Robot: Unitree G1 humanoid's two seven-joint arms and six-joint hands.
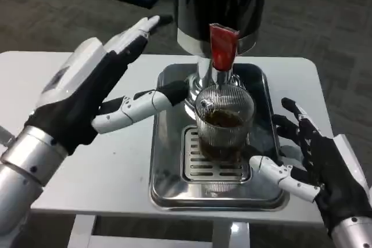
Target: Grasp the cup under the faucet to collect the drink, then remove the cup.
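1. From the head view I see the cup [224, 121], a clear ribbed glass with dark drink in it, standing on the slotted grate [204, 165] of the metal tray [168, 193], right under the faucet [216, 76] with its red handle [223, 46]
2. The faucet comes out of the dark dispenser [221, 4] at the back of the white table [110, 166], and the tray sits on the table in front of it
3. My left hand [96, 94] is raised on the left of the cup, flat and open, holding nothing; its long fingers [139, 30] point up and away towards the dispenser
4. The left thumb [136, 108] reaches out sideways towards the cup; its black tip is near the faucet's base and just beside the cup's upper left rim. I cannot tell if it touches
5. My right hand [317, 164] sits low on the right of the cup, over the tray's right edge, open with black fingers [293, 117] spread apart and gripping nothing
6. The right thumb [279, 172] points left towards the foot of the cup, close to it but with a small gap I can make out
7. So the cup stands between both hands, with neither closed around it
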